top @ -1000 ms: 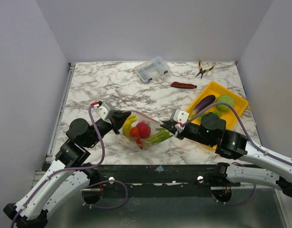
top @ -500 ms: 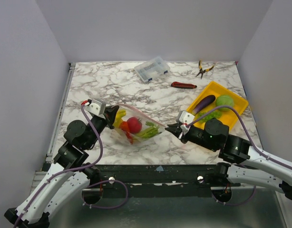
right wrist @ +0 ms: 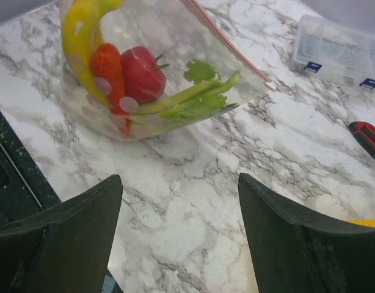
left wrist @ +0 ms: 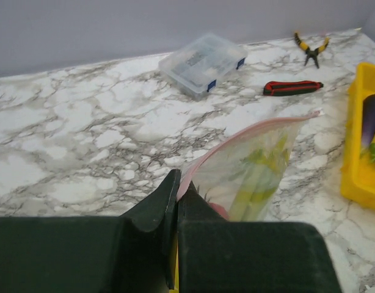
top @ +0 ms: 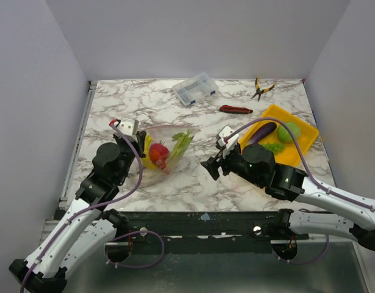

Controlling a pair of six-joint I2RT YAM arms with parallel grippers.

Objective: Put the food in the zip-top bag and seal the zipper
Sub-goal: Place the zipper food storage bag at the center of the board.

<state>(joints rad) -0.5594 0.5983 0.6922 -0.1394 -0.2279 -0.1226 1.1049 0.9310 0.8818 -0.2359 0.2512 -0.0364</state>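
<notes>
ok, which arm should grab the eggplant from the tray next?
Right. The right tool is open near the yellow tray holding the eggplant; the left tool is shut on the mouth of the zip-top bag.

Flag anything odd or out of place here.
The zip-top bag is held askew by the left hand, pinched at one corner of the zipper. The right hand is open, off it. The eggplant and green ball sit unbagged in the yellow tray.

A robotics lab test cell: blank white walls (top: 193,36) enclose a marble-patterned table (top: 132,101), two black-and-white robot arms (top: 285,180) bolted at its edge.
</notes>
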